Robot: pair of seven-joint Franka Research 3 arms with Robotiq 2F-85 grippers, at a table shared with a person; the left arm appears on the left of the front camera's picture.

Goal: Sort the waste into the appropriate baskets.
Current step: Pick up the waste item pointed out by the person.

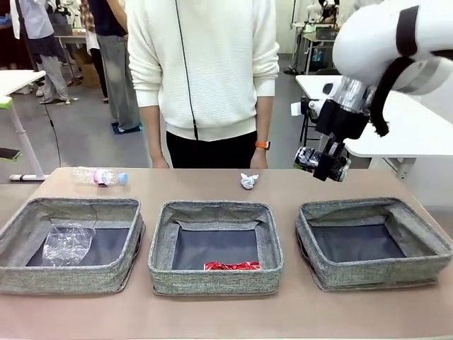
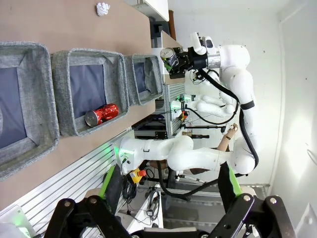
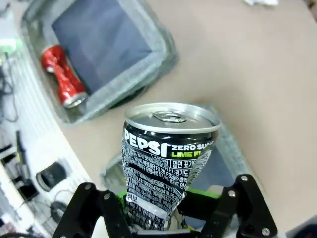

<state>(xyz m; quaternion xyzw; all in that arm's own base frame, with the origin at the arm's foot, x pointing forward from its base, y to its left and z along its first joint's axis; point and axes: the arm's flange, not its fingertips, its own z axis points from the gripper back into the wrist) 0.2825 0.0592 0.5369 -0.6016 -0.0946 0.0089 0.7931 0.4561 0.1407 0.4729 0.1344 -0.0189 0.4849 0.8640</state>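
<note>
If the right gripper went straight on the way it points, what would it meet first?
Likely the right-hand basket: its rim and dark floor sit directly behind the dark can the right gripper holds, though depth is unclear.

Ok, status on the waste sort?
Right gripper shut on crushed dark drink can, held high near the right grey woven basket. Left gripper open, empty. Crushed red can lies in middle basket. Nothing in the way.

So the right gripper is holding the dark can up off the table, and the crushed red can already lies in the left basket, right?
Not quite: the front view shows the crushed red can in the middle basket, not the left one. The right gripper does hold the dark can up off the table.
</note>
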